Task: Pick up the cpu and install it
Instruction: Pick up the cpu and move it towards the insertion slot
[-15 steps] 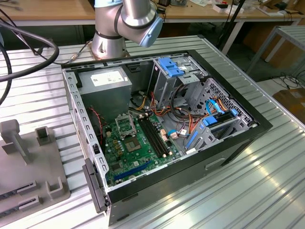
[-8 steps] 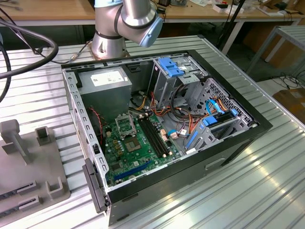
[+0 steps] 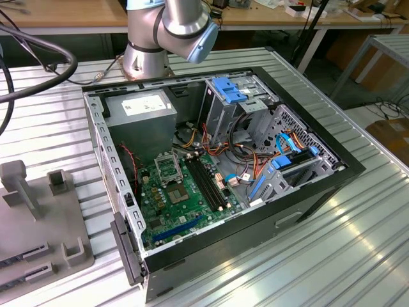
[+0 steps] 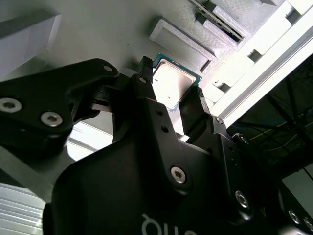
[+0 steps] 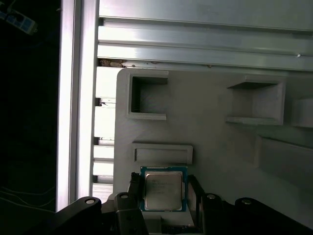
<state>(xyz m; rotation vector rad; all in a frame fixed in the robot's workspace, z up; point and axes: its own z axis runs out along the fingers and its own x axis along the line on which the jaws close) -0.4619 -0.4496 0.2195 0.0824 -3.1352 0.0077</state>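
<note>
While pincer (image 5: 164, 181) straddles it (cannot tell if clenched), cpu (image 5: 164, 192) shows pale silver face, green edging.

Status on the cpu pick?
Copy: gripper straddling the cpu at the grey tray, grip unclear. Not yet in the case. Nothing seen in the way.

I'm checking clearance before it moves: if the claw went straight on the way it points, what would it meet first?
Probably the grey tray, dead ahead of the claw, with the cpu already between the fingers; how near it is I can't tell.
</note>
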